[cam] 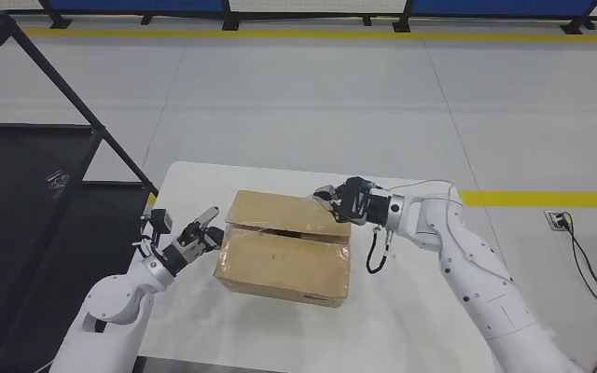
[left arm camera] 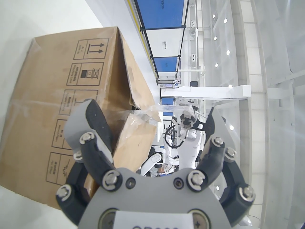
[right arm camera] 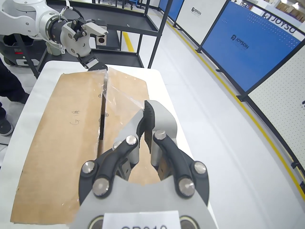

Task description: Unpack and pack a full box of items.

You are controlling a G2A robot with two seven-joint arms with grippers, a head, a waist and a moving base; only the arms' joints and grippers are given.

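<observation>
A brown cardboard box [cam: 284,252] lies on the white table, its two top flaps meeting at a centre seam. My right gripper [right arm camera: 145,117] hovers over the box's right end, shut on a strip of clear tape [right arm camera: 121,96] that is peeled up from the seam and stretched taut. In the top view the right gripper [cam: 326,198] is at the box's far right corner. My left gripper [left arm camera: 152,122] is open at the box's left end [left arm camera: 59,96], one finger [left arm camera: 95,120] against the printed end wall. From above, the left gripper [cam: 207,227] sits beside the box's left edge.
The white table [cam: 187,308] has bare room in front of and to the right of the box. A black metal rack [cam: 47,186] stands just left of the table. Blue and white partition panels [right arm camera: 247,46] line the floor beyond a yellow line.
</observation>
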